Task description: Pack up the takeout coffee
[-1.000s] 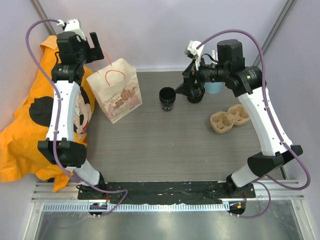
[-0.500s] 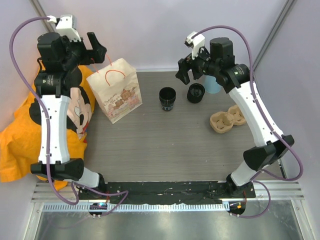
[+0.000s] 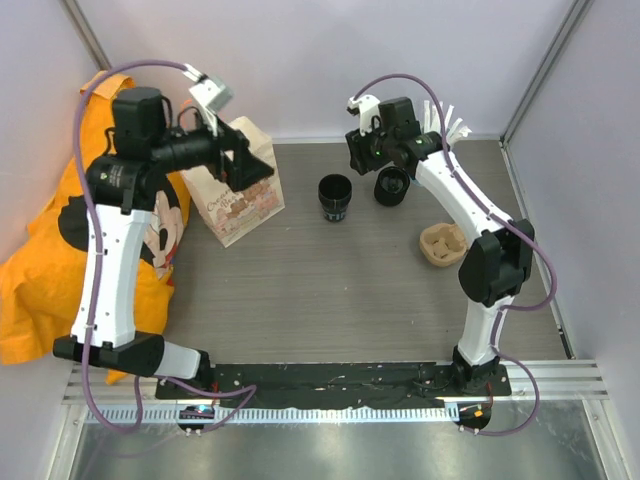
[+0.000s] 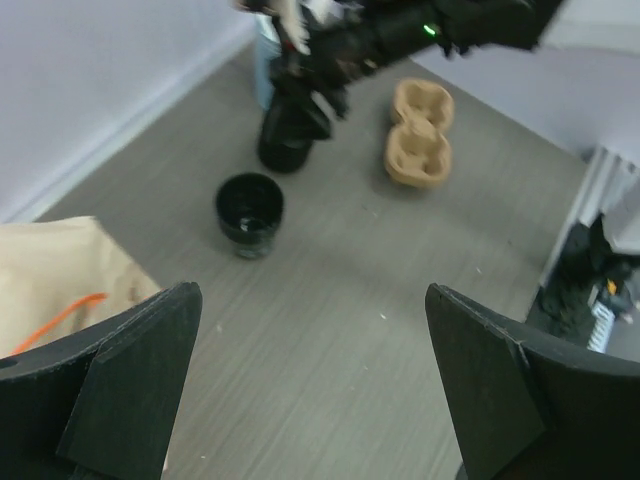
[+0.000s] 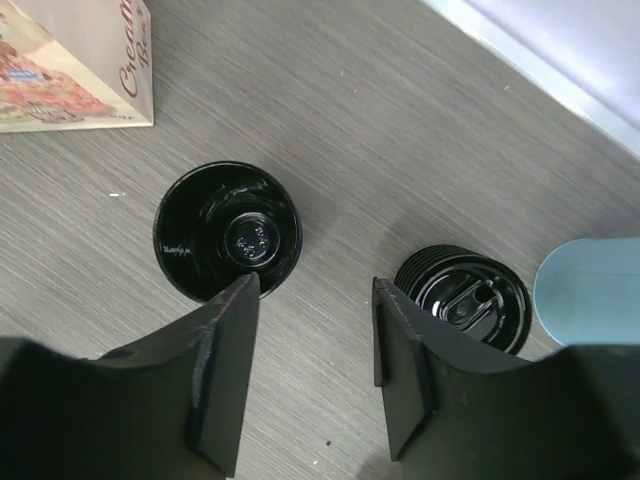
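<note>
My right gripper (image 5: 315, 288) hangs half open, empty, over bare table (image 5: 400, 120) between open cup (image 5: 227, 243) and stack of black lids; left gripper (image 4: 312, 300) wide, empty, by the bag (image 4: 50, 280).

Bright even light; soft shadows; left hand (image 4: 310, 295) out of focus; glare on metal plate (image 3: 320, 452).
</note>
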